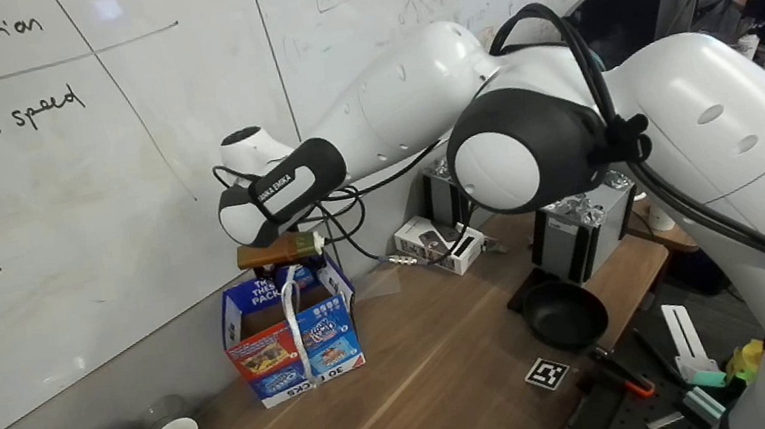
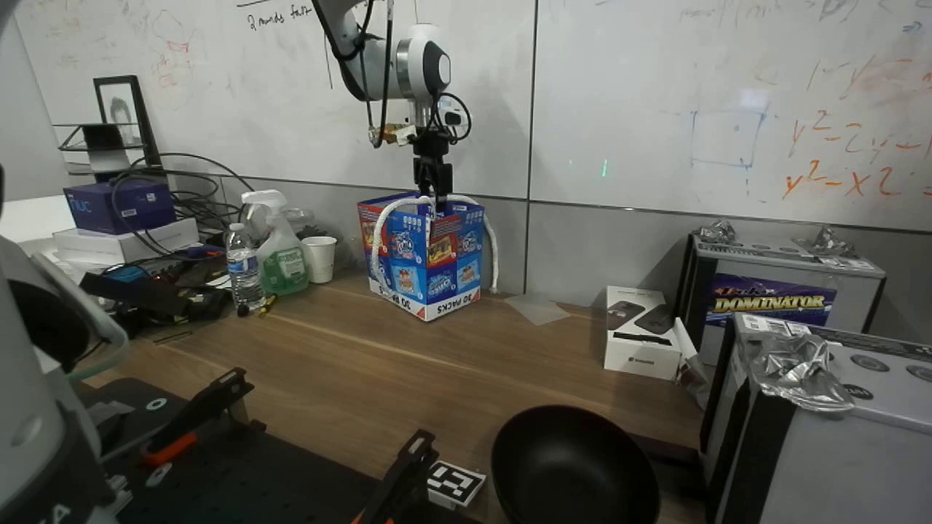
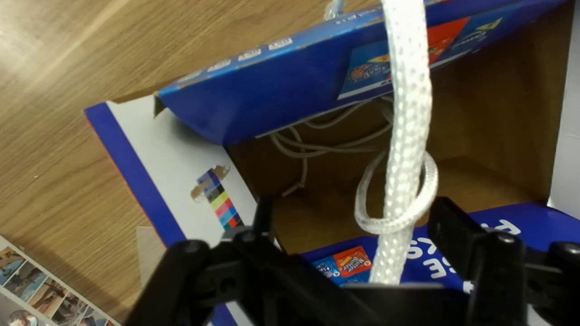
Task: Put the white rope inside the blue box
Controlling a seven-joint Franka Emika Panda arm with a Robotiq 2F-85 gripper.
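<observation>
The blue box point(image 1: 328, 334) is an open snack carton standing on the table by the wall; it also shows in an exterior view point(image 2: 455, 251) and in the wrist view point(image 3: 290, 97). The thick white rope point(image 3: 408, 113) lies across the box opening and hangs down outside it, in both exterior views point(image 1: 294, 320) point(image 2: 389, 218). A thinner pale loop circles the rope, and thin pale cords point(image 3: 312, 149) lie inside the box. My gripper point(image 3: 355, 215) points down over the opening, its fingers spread with the rope between them, apart from both. It also shows in an exterior view point(image 2: 440, 198).
A spray bottle point(image 2: 282, 251), a paper cup point(image 2: 320, 260) and a water bottle point(image 2: 244, 269) stand beside the box. A white phone box point(image 2: 641, 335), a black pan point(image 2: 575, 466) and grey metal units point(image 2: 837, 429) stand elsewhere on the table. The whiteboard wall point(image 2: 619, 145) rises behind.
</observation>
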